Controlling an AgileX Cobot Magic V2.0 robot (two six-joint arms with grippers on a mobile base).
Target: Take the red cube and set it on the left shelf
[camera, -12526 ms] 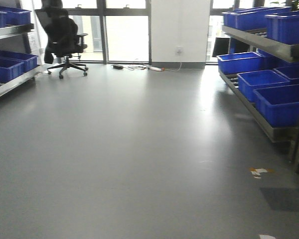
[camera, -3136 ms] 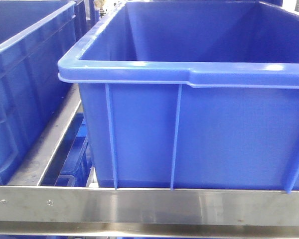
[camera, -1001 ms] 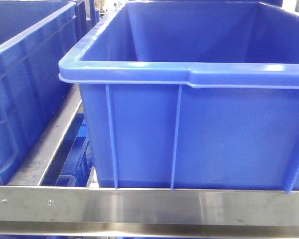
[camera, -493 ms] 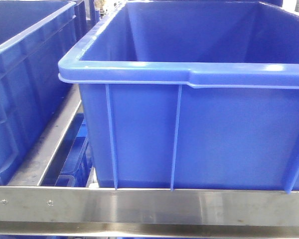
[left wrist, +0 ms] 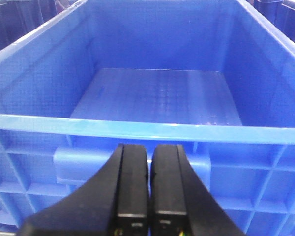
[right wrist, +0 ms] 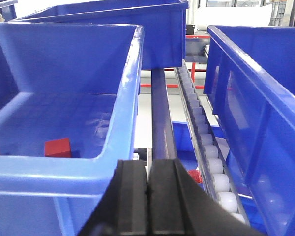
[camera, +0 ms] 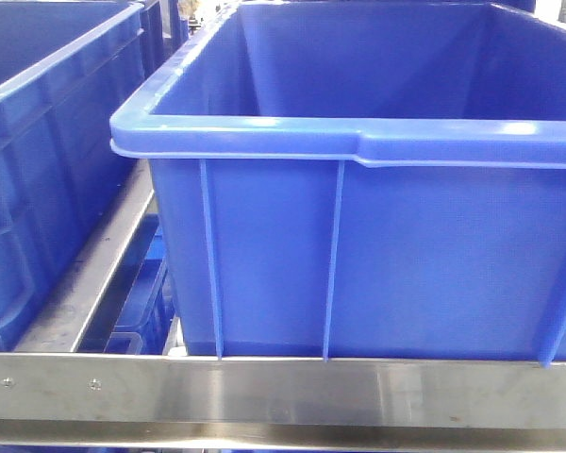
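red cube [right wrist: 57,147] lay in blue crate [right wrist: 123,123] | looked light, rigid; take opposite flat faces | left gripper [left wrist: 148,189] and right gripper [right wrist: 148,196] fingers pressed together, empty

Even, bright overhead light in all three views, no hard shadows. Front view: sharp, glare streaks along the crate [camera: 358,142] rim and a soft sheen on the steel rail [camera: 283,389]; blown-out white patch top right. Left wrist: crate floor [left wrist: 157,96] washed pale, slightly hazy, specular dots near its right edge; gripper [left wrist: 148,191] close and soft. Right wrist: background overexposed top right, rollers [right wrist: 211,162] glare white, near crate wall [right wrist: 265,147] blurred, gripper [right wrist: 148,201] dark, low detail.
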